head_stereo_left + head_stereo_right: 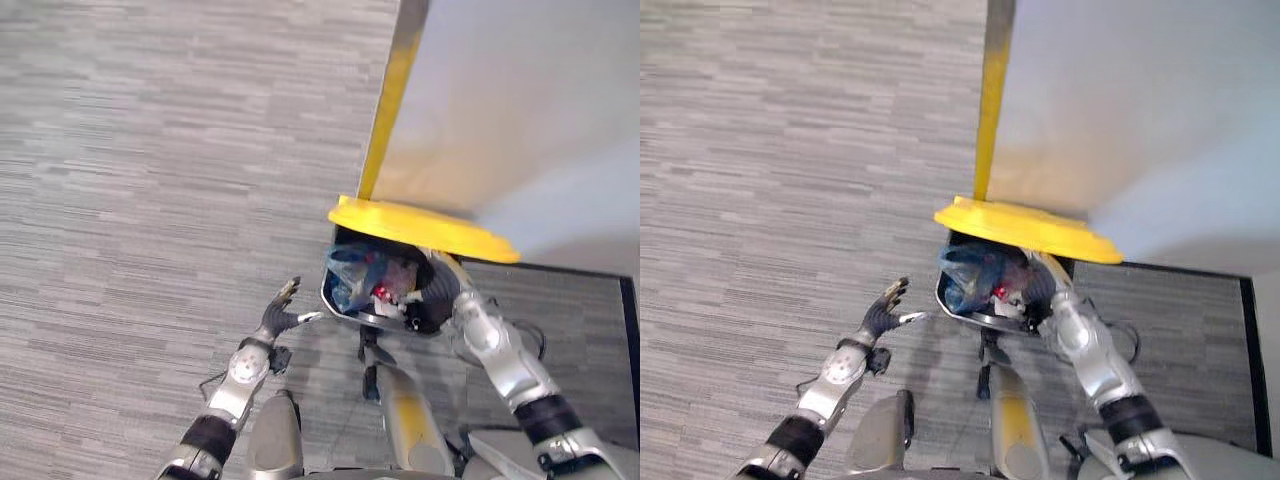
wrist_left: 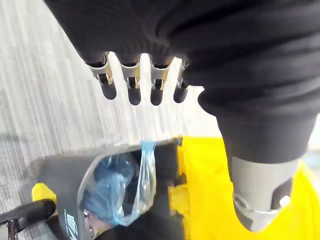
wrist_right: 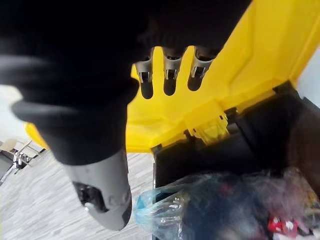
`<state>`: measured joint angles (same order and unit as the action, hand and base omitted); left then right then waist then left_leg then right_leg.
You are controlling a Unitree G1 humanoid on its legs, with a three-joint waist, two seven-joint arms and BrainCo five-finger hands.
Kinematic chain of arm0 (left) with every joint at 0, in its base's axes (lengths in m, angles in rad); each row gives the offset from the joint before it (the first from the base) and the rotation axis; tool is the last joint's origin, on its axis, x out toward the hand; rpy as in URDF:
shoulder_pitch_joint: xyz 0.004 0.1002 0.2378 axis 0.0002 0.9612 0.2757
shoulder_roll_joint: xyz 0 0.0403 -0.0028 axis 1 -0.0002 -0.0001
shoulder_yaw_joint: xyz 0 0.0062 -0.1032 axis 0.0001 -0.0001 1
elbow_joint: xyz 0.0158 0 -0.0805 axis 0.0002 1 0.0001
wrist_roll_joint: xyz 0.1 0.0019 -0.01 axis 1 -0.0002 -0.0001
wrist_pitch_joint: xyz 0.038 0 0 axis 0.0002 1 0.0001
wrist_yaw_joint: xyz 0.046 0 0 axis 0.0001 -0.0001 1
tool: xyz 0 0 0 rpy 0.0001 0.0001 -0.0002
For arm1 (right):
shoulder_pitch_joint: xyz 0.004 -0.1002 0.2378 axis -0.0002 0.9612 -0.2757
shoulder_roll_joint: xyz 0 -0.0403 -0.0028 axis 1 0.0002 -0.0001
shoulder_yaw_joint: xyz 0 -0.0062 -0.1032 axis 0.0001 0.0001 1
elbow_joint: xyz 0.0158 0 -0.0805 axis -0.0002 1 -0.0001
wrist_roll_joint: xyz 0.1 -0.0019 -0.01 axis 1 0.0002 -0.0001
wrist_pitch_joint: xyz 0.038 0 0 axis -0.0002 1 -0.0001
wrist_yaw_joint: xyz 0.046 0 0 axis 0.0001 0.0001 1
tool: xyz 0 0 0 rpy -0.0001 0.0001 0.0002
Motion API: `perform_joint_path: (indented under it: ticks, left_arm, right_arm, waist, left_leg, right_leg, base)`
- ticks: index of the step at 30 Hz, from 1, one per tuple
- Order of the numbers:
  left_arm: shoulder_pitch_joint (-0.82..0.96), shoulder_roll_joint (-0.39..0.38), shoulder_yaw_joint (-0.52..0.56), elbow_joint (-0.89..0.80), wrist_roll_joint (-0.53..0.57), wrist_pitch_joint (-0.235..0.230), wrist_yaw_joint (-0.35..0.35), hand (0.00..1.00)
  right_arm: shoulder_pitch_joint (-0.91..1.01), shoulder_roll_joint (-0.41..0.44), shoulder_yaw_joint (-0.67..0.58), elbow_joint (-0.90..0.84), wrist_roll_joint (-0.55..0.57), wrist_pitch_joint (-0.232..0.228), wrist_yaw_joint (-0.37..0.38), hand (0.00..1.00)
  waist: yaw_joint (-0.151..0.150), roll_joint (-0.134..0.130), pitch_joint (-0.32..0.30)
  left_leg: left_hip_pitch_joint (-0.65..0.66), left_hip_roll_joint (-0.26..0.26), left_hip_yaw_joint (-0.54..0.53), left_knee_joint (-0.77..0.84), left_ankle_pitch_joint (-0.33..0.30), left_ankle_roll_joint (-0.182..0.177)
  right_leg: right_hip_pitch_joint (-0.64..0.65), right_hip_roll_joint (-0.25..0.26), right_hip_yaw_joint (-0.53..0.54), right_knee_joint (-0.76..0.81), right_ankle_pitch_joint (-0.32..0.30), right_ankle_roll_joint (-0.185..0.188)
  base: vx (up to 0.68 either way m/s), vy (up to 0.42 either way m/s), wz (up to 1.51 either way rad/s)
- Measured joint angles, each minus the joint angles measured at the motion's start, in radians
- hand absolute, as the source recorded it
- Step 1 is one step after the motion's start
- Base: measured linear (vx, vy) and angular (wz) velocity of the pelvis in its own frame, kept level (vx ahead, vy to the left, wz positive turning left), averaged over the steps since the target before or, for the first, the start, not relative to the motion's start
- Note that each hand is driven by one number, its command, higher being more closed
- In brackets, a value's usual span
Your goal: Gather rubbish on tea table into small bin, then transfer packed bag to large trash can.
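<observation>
Over the bag (image 1: 350, 279), right robot hand (image 1: 434, 296) apparently open, empty; left robot hand (image 1: 278, 318) splayed.

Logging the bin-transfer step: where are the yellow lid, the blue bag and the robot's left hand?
yellow lid (image 1: 420, 227): left eye view, on its broad top face.
blue bag (image 1: 350, 277): left eye view, on its crumpled blue plastic.
left hand (image 1: 274, 320): left eye view, on the dark middle of the hand.
</observation>
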<state>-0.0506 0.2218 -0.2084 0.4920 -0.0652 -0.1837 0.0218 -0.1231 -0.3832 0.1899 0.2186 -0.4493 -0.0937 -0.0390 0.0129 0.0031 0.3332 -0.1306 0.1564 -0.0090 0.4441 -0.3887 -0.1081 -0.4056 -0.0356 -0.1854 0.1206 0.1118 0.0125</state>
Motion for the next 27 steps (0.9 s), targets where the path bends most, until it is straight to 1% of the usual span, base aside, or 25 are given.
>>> perform_joint_path:
  ticks: [3,4,6,9,11,13,14,15,16,17,18,19,20,21,22,23,24,25,26,27]
  left_arm:
    - [0.059,0.002,0.068,0.034,-0.012,0.0,-0.022,0.0]
    - [0.072,0.002,0.109,0.096,-0.011,0.001,-0.024,0.0]
    - [0.076,-0.001,0.163,0.186,-0.003,0.005,-0.024,0.0]
    - [0.082,-0.001,0.253,0.296,0.001,0.01,-0.024,0.0]
    - [0.102,0.002,0.308,0.365,0.01,0.014,-0.021,0.0]
    - [0.118,0.004,0.323,0.385,0.019,0.02,-0.021,0.0]
    - [0.13,0.003,0.33,0.385,0.019,0.022,-0.02,0.0]
    - [0.144,0.003,0.331,0.387,0.019,0.022,-0.02,0.0]
    - [0.145,0.003,0.331,0.387,0.019,0.022,-0.02,0.0]
    - [0.144,0.003,0.335,0.387,0.019,0.022,-0.02,0.0]
    - [0.141,-0.004,0.341,0.382,0.019,0.02,-0.019,0.0]
    - [0.142,-0.013,0.345,0.382,0.019,0.019,-0.018,0.0]
    - [0.148,-0.021,0.362,0.384,0.019,0.023,-0.014,0.0]
    - [0.153,-0.025,0.368,0.382,0.019,0.023,-0.013,0.0]
    - [0.176,-0.028,0.367,0.376,0.019,0.023,-0.002,0.0]
    - [0.187,-0.034,0.368,0.358,0.018,0.023,0.005,0.0]
    - [0.185,-0.043,0.373,0.342,0.018,0.026,0.006,0.0]
    - [0.183,-0.059,0.378,0.338,0.017,0.027,0.007,0.0]
    - [0.188,-0.091,0.377,0.334,0.017,0.026,0.005,0.0]
    - [0.183,-0.106,0.379,0.332,0.016,0.024,0.006,0.0]
  right_arm:
    - [0.061,0.054,-0.032,0.007,-0.016,-0.007,0.02,0.0]
    - [0.065,0.078,-0.039,0.019,-0.015,-0.011,0.021,0.0]
    - [0.078,0.115,-0.068,0.047,-0.015,-0.015,0.022,0.0]
    - [0.102,0.146,-0.083,0.082,-0.014,-0.015,0.022,0.0]
    - [0.121,0.181,-0.098,0.101,-0.014,-0.016,0.021,0.0]
    - [0.125,0.2,-0.1,0.13,-0.014,-0.016,0.019,0.0]
    - [0.132,0.211,-0.1,0.146,-0.014,-0.016,0.02,0.0]
    - [0.149,0.22,-0.102,0.159,-0.012,-0.015,0.02,0.0]
    - [0.166,0.222,-0.103,0.158,-0.01,-0.015,0.019,0.0]
    - [0.179,0.225,-0.104,0.158,-0.004,-0.015,0.019,0.0]
    - [0.196,0.229,-0.106,0.16,0.019,-0.014,0.02,0.0]
    - [0.199,0.236,-0.106,0.163,0.032,-0.014,0.02,0.0]
    - [0.226,0.26,-0.117,0.166,0.059,-0.015,0.019,0.0]
    - [0.248,0.275,-0.125,0.168,0.068,-0.015,0.018,0.0]
    - [0.296,0.309,-0.14,0.183,0.098,-0.017,0.018,0.0]
    - [0.318,0.332,-0.147,0.205,0.124,-0.016,0.016,0.0]
    - [0.326,0.35,-0.16,0.235,0.159,-0.016,0.015,0.0]
    - [0.329,0.355,-0.174,0.25,0.17,-0.014,0.013,0.0]
    - [0.327,0.359,-0.189,0.28,0.185,-0.012,-0.005,0.0]
    - [0.321,0.358,-0.193,0.293,0.187,-0.012,-0.009,0.0]
  waist:
    - [0.004,-0.005,-0.025]
    - [0.001,-0.008,-0.033]
    - [0.001,-0.011,-0.048]
    - [0.001,-0.027,-0.06]
    - [0.002,-0.051,-0.074]
    - [0.002,-0.068,-0.082]
    - [0.004,-0.08,-0.081]
    - [0.002,-0.084,-0.081]
    - [-0.003,-0.089,-0.08]
    - [-0.004,-0.098,-0.08]
    - [0.0,-0.074,-0.074]
    - [0.004,-0.073,-0.07]
    - [-0.004,-0.086,-0.071]
    - [-0.002,-0.094,-0.076]
    - [0.001,-0.114,-0.096]
    - [0.004,-0.128,-0.105]
    - [0.002,-0.142,-0.115]
    - [0.009,-0.125,-0.122]
    - [0.033,-0.1,-0.139]
    - [0.031,-0.096,-0.139]
  left_leg:
    - [0.029,0.002,-0.018,-0.049,0.026,-0.007]
    - [0.038,0.004,-0.022,-0.062,0.033,-0.018]
    - [0.042,0.009,-0.03,-0.065,0.035,-0.022]
    - [0.087,0.014,-0.032,-0.081,0.04,-0.03]
    - [0.108,0.012,-0.015,-0.079,0.039,-0.029]
    - [0.108,0.007,-0.009,-0.071,0.037,-0.025]
    - [0.106,0.003,-0.001,-0.052,0.033,-0.02]
    - [0.097,0.001,0.003,-0.027,0.026,-0.012]
    - [0.086,-0.005,0.004,0.0,0.022,-0.007]
    - [0.072,-0.014,0.014,0.02,0.024,-0.003]
    - [0.059,0.022,0.045,-0.002,0.043,0.017]
    - [0.058,0.025,0.065,-0.013,0.055,0.015]
    - [0.069,0.025,0.077,-0.017,0.063,0.018]
    - [0.078,0.023,0.083,-0.017,0.063,0.018]
    - [0.081,0.016,0.101,-0.014,0.063,0.018]
    - [0.072,0.016,0.117,-0.006,0.063,0.018]
    - [0.063,0.023,0.134,-0.008,0.066,0.01]
    - [0.055,0.036,0.151,-0.021,0.074,-0.002]
    - [0.052,0.069,0.199,-0.078,0.105,-0.014]
    - [0.057,0.071,0.218,-0.098,0.119,-0.02]
  right_leg:
    - [0.021,-0.002,-0.018,-0.004,-0.01,0.006]
    - [0.027,-0.001,-0.022,-0.004,-0.014,0.012]
    - [0.035,-0.001,-0.033,-0.003,-0.021,0.021]
    - [0.072,0.003,-0.037,-0.003,-0.029,0.029]
    - [0.089,0.002,-0.026,-0.002,-0.029,0.031]
    - [0.089,0.0,-0.016,-0.002,-0.026,0.036]
    - [0.089,-0.001,-0.008,-0.002,-0.02,0.045]
    - [0.088,-0.005,-0.006,-0.002,-0.015,0.067]
    - [0.088,-0.011,-0.006,-0.003,-0.009,0.098]
    - [0.088,-0.019,-0.005,-0.017,-0.013,0.109]
    - [0.065,-0.018,-0.046,0.021,-0.08,0.174]
    - [0.019,-0.032,-0.053,0.157,-0.1,0.108]
    - [-0.024,-0.075,-0.055,0.443,-0.154,0.022]
    - [-0.013,-0.092,-0.055,0.542,-0.177,0.02]
    - [0.032,-0.123,-0.046,0.666,-0.231,0.026]
    - [0.059,-0.128,-0.028,0.674,-0.291,0.04]
    - [0.065,-0.106,-0.035,0.599,-0.302,0.047]
    - [0.084,-0.076,-0.032,0.524,-0.302,0.047]
    - [0.121,-0.028,-0.021,0.361,-0.305,0.037]
    - [0.118,-0.036,-0.032,0.378,-0.326,0.008]
  base:
    - [0.03,-0.052,0.21]
    - [0.02,-0.045,0.07]
    - [0.02,-0.039,0.12]
    - [0.02,-0.012,0.04]
    - [-0.03,0.021,-0.12]
    - [-0.05,0.028,-0.15]
    - [-0.07,0.039,-0.18]
    - [-0.08,0.051,-0.14]
    - [-0.09,0.065,-0.05]
    - [-0.16,0.052,-0.1]
    - [-0.16,0.043,-0.23]
    - [-0.19,0.049,-0.34]
    - [-0.09,0.046,-0.27]
    - [-0.11,0.008,-0.2]
    - [-0.08,-0.072,-0.21]
    - [-0.11,-0.13,-0.38]
    - [-0.05,-0.13,-0.5]
    - [-0.05,-0.101,-0.87]
    - [-0.03,-0.097,-0.88]
    - [-0.04,-0.138,-0.79]
